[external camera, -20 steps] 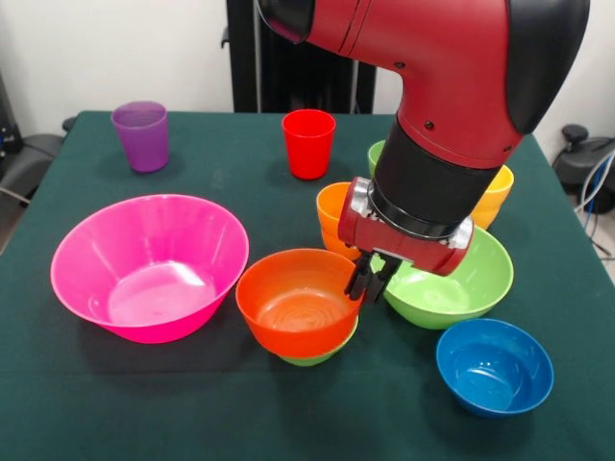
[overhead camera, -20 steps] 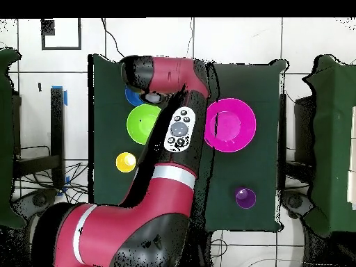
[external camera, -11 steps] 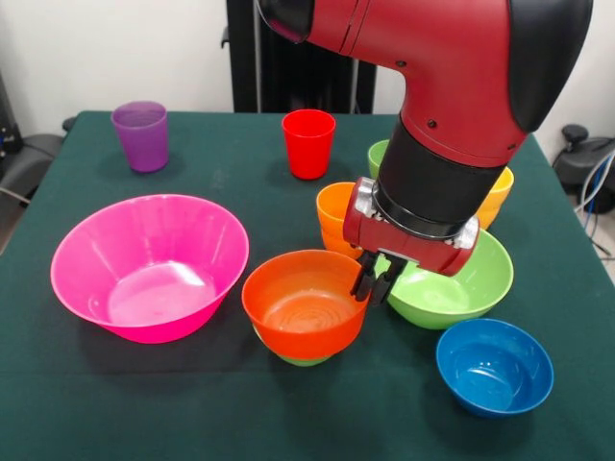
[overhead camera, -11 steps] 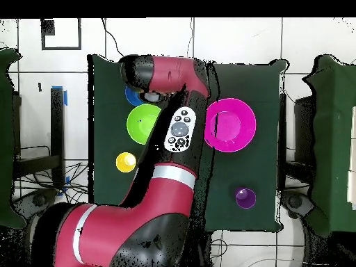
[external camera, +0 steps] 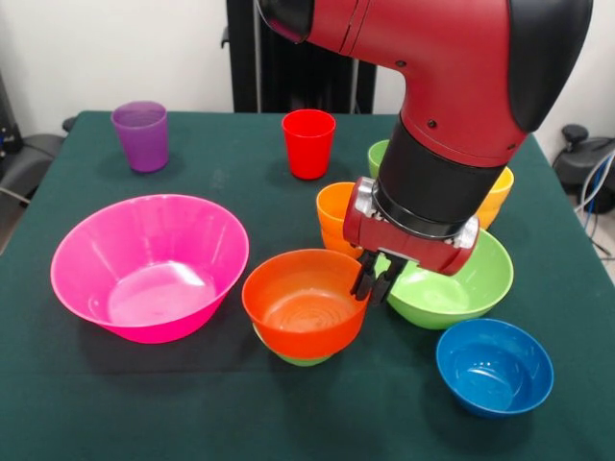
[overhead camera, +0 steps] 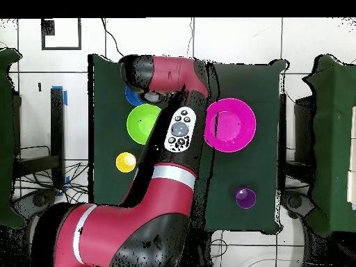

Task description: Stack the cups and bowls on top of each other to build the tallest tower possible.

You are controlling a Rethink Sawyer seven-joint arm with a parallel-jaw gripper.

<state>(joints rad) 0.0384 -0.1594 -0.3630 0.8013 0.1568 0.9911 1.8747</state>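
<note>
1. While my gripper (external camera: 374, 284) sits clamped on the red-orange bowl (external camera: 305, 304) rim, that bowl hangs over the small green bowl (external camera: 300, 357).
2. In progress: two to be nested, mid-table.
3. Left: pink bowl (external camera: 149, 264), large green bowl (external camera: 452, 288), blue bowl (external camera: 494, 365), all cups.

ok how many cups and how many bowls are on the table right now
cups: 5 — purple, red, orange, light green, yellow
bowls: 5 — pink, red-orange, small green, large green, blue
total: 10
</note>
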